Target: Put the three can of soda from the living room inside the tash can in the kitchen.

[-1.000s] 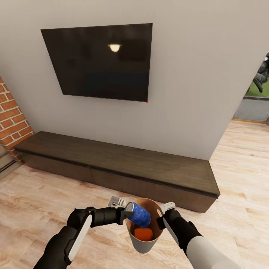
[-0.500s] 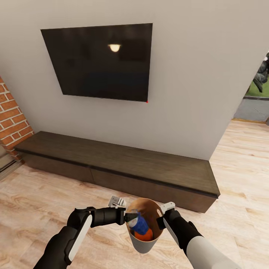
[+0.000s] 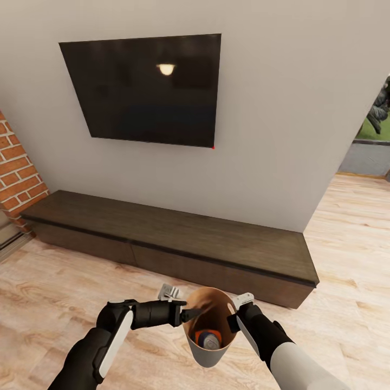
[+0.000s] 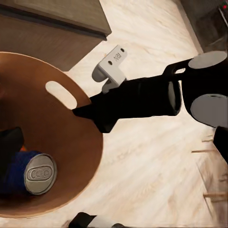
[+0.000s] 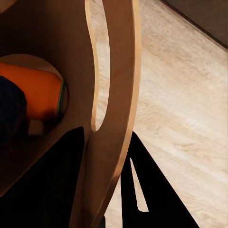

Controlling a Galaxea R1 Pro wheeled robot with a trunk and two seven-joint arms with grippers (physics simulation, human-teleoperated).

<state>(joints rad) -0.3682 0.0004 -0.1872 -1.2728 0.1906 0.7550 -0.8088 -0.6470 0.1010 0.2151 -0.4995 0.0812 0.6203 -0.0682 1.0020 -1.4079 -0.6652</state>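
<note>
We find both arms raised in front of the trunk, forearms converging on the tash can [image 3: 208, 355], which is held off the light wood floor [image 3: 65, 303] ahead of the low dark TV cabinet [image 3: 179, 238]. The left gripper [image 3: 190, 313] reaches in horizontally from the left; its dark fingertips end at the bin's near rim, just over the opening. We cannot tell how far apart its fingers stand, and nothing is seen between them.

The right gripper [image 3: 232, 319] sits at the opposite rim. In the right wrist view the bin's wall [image 5: 116, 95], with its slotted handle hole, runs between the two dark fingers [image 5: 52, 190], one inside and one outside, so we record it as clamped on the wall.

The dark blue can [image 3: 208, 340] lies at the bottom of the bin, silver top facing up, resting against an orange can [image 3: 201, 332] beneath it. Both lie well below the left fingertips and apart from them.

The left wrist view shows the blue can's [image 4: 28, 172] silver end plainly, together with the tan interior and the right arm [image 4: 156, 97] at the rim. The right wrist view shows the orange can [image 5: 40, 92] on its side, of which the left wrist view shows only a sliver. The wall TV [image 3: 143, 89] and brick chimney [image 3: 16, 173] appear in the head view.
</note>
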